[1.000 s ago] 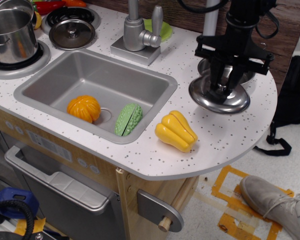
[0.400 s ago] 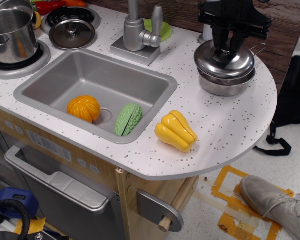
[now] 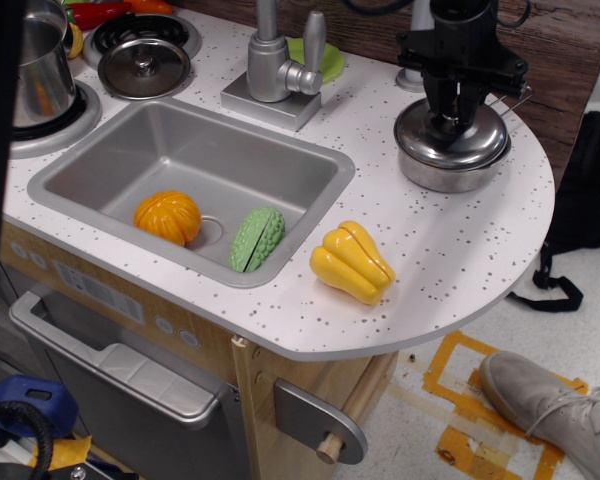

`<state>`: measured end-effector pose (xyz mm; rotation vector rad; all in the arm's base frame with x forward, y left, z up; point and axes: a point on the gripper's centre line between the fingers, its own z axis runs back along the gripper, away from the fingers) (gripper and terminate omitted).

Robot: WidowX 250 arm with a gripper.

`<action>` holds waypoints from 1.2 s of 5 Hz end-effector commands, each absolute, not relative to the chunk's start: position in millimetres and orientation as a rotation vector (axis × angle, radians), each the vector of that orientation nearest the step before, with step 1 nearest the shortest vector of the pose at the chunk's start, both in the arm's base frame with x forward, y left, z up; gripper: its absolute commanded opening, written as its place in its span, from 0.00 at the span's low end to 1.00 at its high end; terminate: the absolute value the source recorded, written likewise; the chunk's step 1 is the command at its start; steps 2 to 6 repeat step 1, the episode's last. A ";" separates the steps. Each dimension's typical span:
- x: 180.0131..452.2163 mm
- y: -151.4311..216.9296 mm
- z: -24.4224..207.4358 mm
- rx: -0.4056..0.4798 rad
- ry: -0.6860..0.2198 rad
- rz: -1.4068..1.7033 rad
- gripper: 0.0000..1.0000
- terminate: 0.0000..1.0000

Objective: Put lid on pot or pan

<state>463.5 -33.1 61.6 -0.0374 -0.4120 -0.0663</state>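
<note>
The shiny domed steel lid (image 3: 477,140) sits on the small shallow steel pot (image 3: 446,174) at the right end of the counter, roughly centred on it. The pot's thin wire handle (image 3: 518,98) sticks out to the back right. My black gripper (image 3: 454,117) comes down at a slant over the lid's middle, with its fingers around the knob, which is hidden between them. Whether the fingers still press the knob I cannot tell.
A yellow toy squash (image 3: 352,262) lies on the counter (image 3: 460,270) in front of the pot. The sink (image 3: 110,160) holds an orange pumpkin (image 3: 167,217) and a green gourd (image 3: 257,239). A faucet (image 3: 275,65), a dull grey lid (image 3: 143,67) on a burner and a tall stockpot (image 3: 42,70) stand at the back left.
My gripper carried the lid from just in front of the pot back over the pot and onto the rim. A dark band now covers the left edge.
</note>
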 end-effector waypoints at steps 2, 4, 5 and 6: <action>480.1 -24.0 80.6 -0.075 -0.501 -0.109 1.00 1.00; 480.1 -24.0 80.6 -0.075 -0.501 -0.109 1.00 1.00; 480.1 -24.0 80.6 -0.075 -0.501 -0.109 1.00 1.00; 480.1 -24.0 80.6 -0.075 -0.501 -0.109 1.00 1.00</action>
